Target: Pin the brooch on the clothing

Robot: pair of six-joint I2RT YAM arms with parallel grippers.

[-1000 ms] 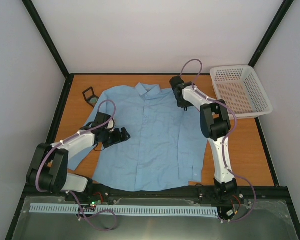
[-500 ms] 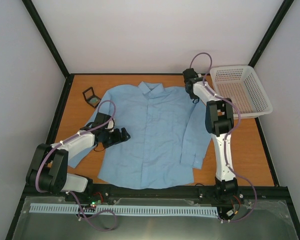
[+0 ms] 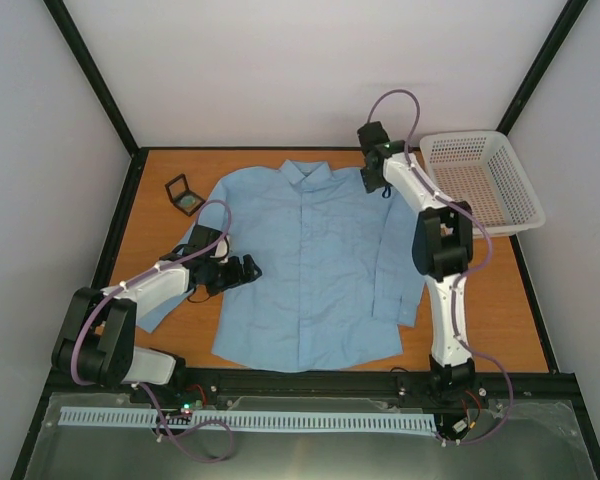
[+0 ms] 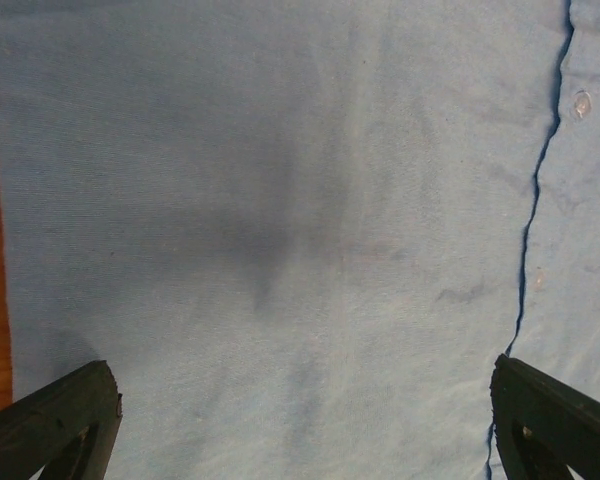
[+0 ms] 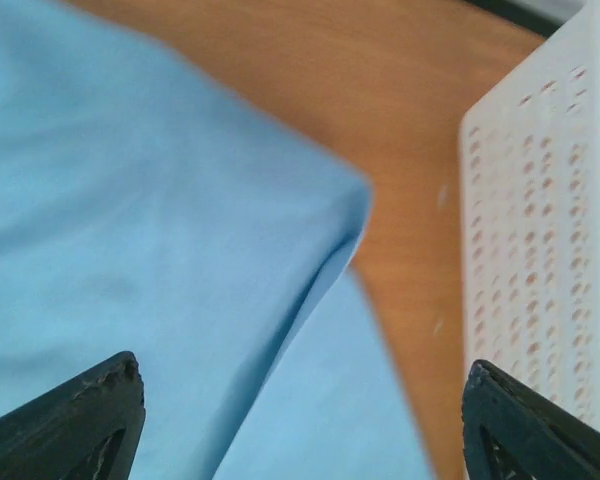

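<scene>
The light blue shirt (image 3: 305, 260) lies spread flat, collar at the far side; it also fills the left wrist view (image 4: 280, 200) and shows in the right wrist view (image 5: 130, 200). The brooch (image 3: 189, 203) looks like a small greenish-grey disc inside an open black box at the far left. My left gripper (image 3: 244, 270) is open and empty just above the shirt's left front panel (image 4: 300, 410), with the button placket to its right. My right gripper (image 3: 373, 182) is open and empty over the shirt's right shoulder (image 5: 300, 410).
A white mesh basket (image 3: 485, 185) stands at the far right, close beside my right gripper (image 5: 550, 200). The black box (image 3: 179, 186) sits on the wooden table (image 3: 490, 290) left of the collar. Black frame rails edge the table.
The right arm swung out toward the basket and back to the shoulder. The shirt slid mainly to the right and its right sleeve now lies straighter. The left arm has not moved.
</scene>
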